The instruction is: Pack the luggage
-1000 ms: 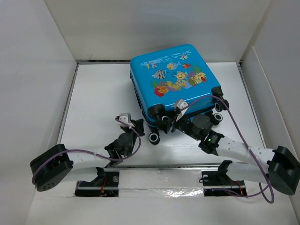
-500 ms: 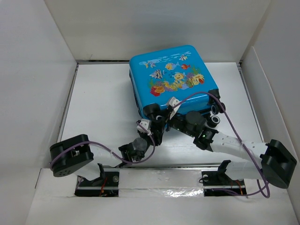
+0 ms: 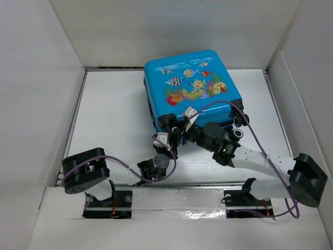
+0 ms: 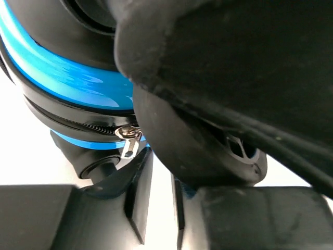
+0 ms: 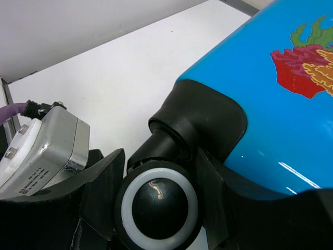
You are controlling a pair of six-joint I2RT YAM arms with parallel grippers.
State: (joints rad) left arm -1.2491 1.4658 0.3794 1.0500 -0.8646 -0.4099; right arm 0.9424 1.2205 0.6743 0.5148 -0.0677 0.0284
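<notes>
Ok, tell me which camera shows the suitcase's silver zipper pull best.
Left wrist: the small silver metal zipper pull hangs close and clear on the black zip of the bright blue hard-shell suitcase. Top external shows the suitcase, the pull too small to find. Right wrist shows only shell and a black-and-white wheel.

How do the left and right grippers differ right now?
The right gripper stands wide, clasping a black-and-white wheel; the left gripper is barely open, apparently on nothing. The right gripper is at a corner of the luggage; the left gripper sits just under its zipper pull. Both are at its near end.
</notes>
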